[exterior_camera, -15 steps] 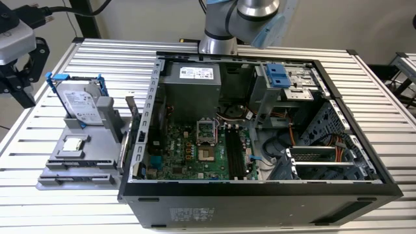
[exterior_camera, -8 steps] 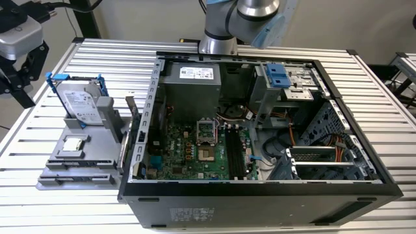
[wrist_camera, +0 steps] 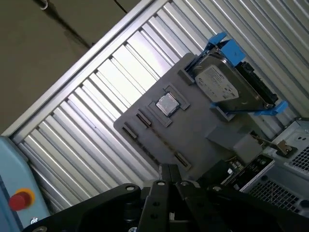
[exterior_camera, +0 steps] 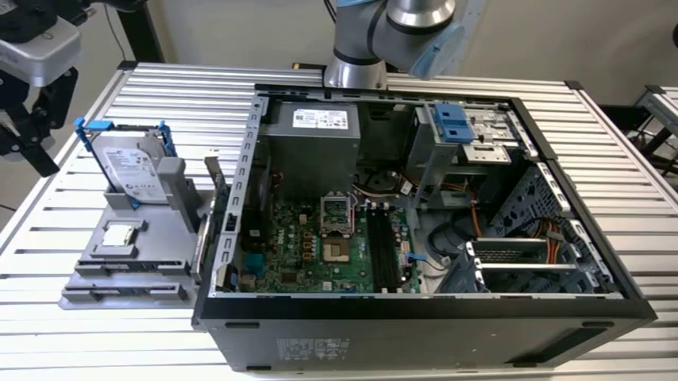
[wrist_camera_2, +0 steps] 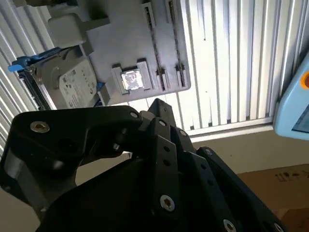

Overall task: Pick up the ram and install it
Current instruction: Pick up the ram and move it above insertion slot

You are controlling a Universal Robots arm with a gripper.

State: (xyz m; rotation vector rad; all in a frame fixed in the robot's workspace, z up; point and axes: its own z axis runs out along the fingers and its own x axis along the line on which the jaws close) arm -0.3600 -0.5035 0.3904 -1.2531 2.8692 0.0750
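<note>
Hand (wrist_camera: 169, 168), largely cut off, hovers near hard drive (wrist_camera: 227, 84).

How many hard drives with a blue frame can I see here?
1: the hard drive stands on the grey holder, at the exterior view's left of the computer case. Others may hide inside the case.

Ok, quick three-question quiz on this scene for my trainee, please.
1. True or false: the silver hard drive in its blue-handled frame stands on the grey plastic holder tray.
2. The small square CPU chip sits: A) inside the black computer case, B) on the tray, C) on the bare slatted table.
3. Fill in: the black gripper is ___ (open or shut).
Key: 1 true; 2 B; 3 shut.
</note>
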